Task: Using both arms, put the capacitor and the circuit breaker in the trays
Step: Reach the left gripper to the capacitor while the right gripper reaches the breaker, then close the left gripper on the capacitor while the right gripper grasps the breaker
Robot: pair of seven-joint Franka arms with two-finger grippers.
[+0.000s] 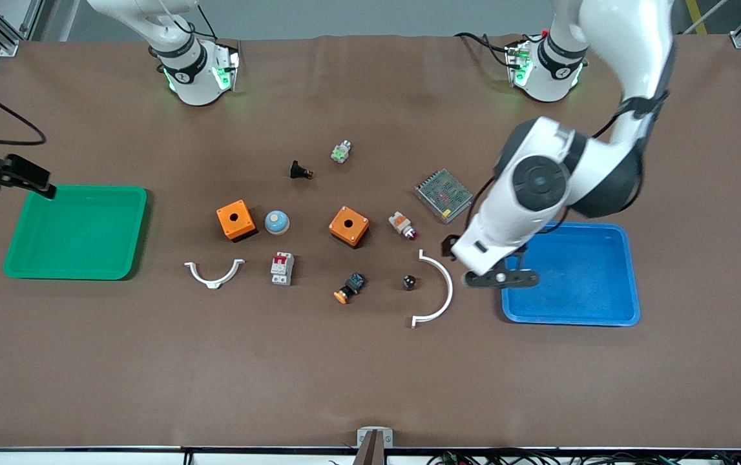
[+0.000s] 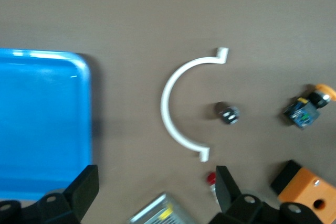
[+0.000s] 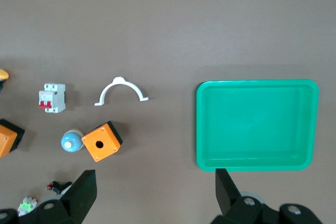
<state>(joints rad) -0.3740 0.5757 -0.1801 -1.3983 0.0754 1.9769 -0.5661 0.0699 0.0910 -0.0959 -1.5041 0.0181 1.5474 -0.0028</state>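
Front view: the left gripper hangs empty at the blue tray's edge, lower right, the capacitor on the worktop at lower centre and the circuit breaker well to its left, both unpicked. Left wrist view: fingers spread wide, capacitor mid-frame inside a white half-ring; the next move, seemingly, is a descent onto it. Right wrist view: the right gripper, wide open, shows the breaker at left; its arm is mostly cut off in front view.
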